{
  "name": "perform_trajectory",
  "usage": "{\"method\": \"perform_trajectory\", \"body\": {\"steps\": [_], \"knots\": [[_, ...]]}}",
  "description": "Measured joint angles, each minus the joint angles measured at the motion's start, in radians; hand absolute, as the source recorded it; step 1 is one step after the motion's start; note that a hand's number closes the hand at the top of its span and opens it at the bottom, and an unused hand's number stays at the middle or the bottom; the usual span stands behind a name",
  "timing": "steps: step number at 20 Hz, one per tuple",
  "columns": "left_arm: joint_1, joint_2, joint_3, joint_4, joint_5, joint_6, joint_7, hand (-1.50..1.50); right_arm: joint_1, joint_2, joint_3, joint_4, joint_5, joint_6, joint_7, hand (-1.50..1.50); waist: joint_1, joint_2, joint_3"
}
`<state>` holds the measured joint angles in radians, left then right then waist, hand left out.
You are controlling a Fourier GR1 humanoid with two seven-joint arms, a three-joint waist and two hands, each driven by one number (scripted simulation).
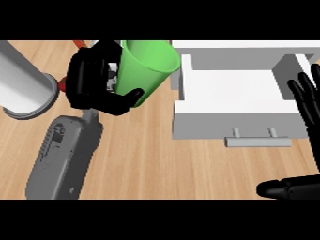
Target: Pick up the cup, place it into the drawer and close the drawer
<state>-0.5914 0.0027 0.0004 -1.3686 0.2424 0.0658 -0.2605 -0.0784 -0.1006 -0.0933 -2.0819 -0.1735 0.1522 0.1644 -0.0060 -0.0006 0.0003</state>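
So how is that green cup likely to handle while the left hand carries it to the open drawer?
The green cup looks rigid, since its wall keeps a clean shape under the left hand curled round it. Its smooth, tapered side could probably slip. Being tall and narrow, it may tip when set in the drawer.

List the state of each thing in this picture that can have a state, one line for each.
Green plastic cup: lifted, tilted, held beside the drawer.
White drawer: pulled open, nothing visible inside.
Left hand: curled round the cup.
Right hand: open, fingers up, at the right edge.
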Motion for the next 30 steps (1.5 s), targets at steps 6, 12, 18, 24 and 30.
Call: {"method": "perform_trajectory", "body": {"steps": [6,12,18,24,30], "knots": [[-0.159,0.001,-0.016,0.059,-0.032,0.082,0.078,1.50,-0.007,-0.008,-0.009,0.002,-0.008,0.002,0.013,-1.50,-0.003,0.001,0.000],[-0.291,-0.002,-0.037,0.185,-0.037,0.136,0.093,1.50,0.013,-0.002,0.001,-0.002,-0.002,0.007,0.005,-1.50,-0.006,0.001,0.000],[-0.417,-0.002,-0.082,0.350,-0.024,0.206,0.084,1.50,-0.012,-0.008,-0.010,0.027,0.000,0.009,-0.006,-1.50,-0.012,0.003,0.000],[-0.522,-0.003,-0.145,0.527,0.062,0.276,0.026,1.50,-0.012,0.005,0.005,0.036,0.011,0.008,-0.022,-1.50,-0.021,0.005,0.000],[-0.588,-0.003,-0.213,0.693,0.159,0.310,-0.055,1.50,-0.010,0.000,0.003,0.048,0.010,0.018,-0.036,-1.50,-0.034,0.008,0.000]]}}
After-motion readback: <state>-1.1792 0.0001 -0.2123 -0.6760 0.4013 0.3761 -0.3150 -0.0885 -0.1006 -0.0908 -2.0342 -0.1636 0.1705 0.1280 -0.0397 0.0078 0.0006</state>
